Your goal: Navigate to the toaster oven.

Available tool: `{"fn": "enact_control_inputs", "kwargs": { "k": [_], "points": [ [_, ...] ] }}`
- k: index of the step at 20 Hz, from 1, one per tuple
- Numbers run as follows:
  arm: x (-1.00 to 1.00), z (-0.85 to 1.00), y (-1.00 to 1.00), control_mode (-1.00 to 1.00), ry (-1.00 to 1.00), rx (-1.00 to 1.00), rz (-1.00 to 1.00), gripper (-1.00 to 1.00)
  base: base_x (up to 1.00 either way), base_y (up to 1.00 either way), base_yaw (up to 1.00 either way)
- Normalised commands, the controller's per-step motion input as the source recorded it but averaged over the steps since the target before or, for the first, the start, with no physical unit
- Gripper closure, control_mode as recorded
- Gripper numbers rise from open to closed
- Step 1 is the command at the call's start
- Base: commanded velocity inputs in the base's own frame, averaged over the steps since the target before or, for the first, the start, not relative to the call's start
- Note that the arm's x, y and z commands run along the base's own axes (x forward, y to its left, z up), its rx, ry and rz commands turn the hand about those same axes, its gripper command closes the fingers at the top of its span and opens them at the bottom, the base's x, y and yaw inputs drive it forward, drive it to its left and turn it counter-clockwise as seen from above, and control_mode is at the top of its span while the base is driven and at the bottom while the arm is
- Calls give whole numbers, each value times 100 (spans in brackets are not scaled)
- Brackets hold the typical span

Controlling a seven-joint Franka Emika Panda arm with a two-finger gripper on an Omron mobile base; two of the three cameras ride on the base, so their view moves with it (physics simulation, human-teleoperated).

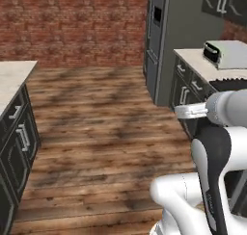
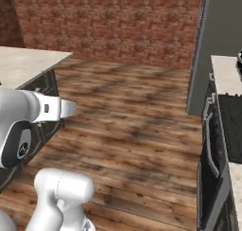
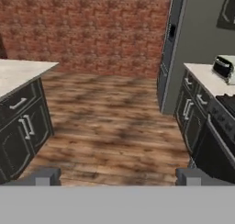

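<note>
Toaster oven (image 1: 226, 55) sits on the right-hand desk (image 1: 193, 58) past the stove, beside the grey fridge (image 1: 161, 36); hand view catches it at far right (image 3: 225, 68). Right base view has only its edge, cropped. Fingers (image 3: 46, 176) stand wide apart, holding nothing, over wood floor (image 3: 110, 126). Left desk (image 2: 23, 64) and brick wall (image 1: 72, 22) ahead.

Toaster oven (image 3: 225, 68) cut by frame edge
</note>
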Motion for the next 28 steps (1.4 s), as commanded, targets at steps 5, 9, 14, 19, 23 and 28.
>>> {"fn": "enact_control_inputs", "kwargs": {
  "k": [5, 9, 14, 19, 23, 28],
  "points": [
    [0, 0, 0, 100, 0, 0, 0, -100, 79, -24, 70],
    [0, 0, 0, 100, 0, 0, 0, -100, 100, -25, 12],
    [0, 0, 0, 100, 0, 0, 0, -100, 100, -30, 0],
    [0, 0, 0, 100, 0, 0, 0, -100, 100, -28, -3],
    [0, 0, 0, 100, 0, 0, 0, -100, 100, -24, -14],
    [0, 0, 0, 100, 0, 0, 0, -100, 100, -20, -24]
  ]
}}
